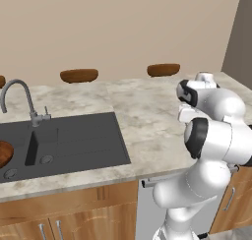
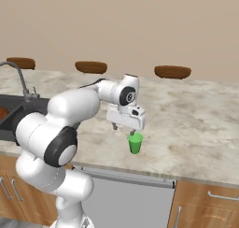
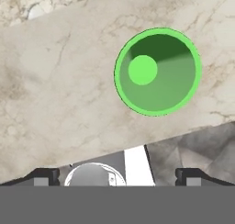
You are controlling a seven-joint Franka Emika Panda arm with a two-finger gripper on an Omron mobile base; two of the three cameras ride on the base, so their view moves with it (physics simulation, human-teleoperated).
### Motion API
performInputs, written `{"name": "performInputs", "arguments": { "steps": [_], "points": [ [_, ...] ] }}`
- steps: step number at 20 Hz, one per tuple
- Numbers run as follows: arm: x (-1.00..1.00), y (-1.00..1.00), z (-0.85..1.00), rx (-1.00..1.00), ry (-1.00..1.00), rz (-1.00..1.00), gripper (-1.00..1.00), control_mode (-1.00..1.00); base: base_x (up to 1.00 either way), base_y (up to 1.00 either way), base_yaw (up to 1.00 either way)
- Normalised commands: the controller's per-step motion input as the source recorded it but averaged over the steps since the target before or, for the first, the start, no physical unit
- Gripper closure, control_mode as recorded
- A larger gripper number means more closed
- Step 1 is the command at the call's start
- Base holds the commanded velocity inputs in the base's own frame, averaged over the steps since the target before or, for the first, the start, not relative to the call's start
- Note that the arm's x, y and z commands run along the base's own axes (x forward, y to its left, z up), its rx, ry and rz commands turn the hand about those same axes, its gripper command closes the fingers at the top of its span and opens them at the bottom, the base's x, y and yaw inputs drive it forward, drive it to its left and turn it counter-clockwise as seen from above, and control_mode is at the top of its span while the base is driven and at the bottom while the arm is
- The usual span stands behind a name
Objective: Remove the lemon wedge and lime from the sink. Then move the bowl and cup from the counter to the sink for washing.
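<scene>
Marble worktop carries the green cup beneath the wide-open, empty claw, while the wooden bowl already sits in the sink, so the cup looks last.

Marble-look counter over wood cabinets carries the recessed dark grey sink at its left end, curved faucet on the rim behind it. Bright green cup stands upright on the bare counter near the front edge, well apart from the sink. Reddish-brown bowl sits in the basin at the far left.
</scene>
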Motion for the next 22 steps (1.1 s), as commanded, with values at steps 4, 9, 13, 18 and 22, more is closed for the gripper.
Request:
{"name": "performInputs", "arguments": {
  "steps": [4, 9, 13, 18, 22],
  "points": [
    [0.00, -0.07, -0.13, 0.00, -0.02, 0.00, -1.00, -1.00, 0.00, 0.00, 0.00],
    [0.00, -0.01, -0.12, 0.00, -0.02, 0.00, -1.00, -1.00, 0.00, 0.00, 0.00],
    [0.02, 0.00, -0.12, 0.00, 0.00, 0.00, -1.00, -1.00, 0.00, 0.00, 0.00],
    [0.06, 0.00, -0.15, 0.00, 0.00, 0.00, -1.00, -1.00, 0.00, 0.00, 0.00],
    [0.12, 0.00, -0.15, 0.00, 0.00, 0.00, -1.00, -1.00, 0.00, 0.00, 0.00]
  ]
}}
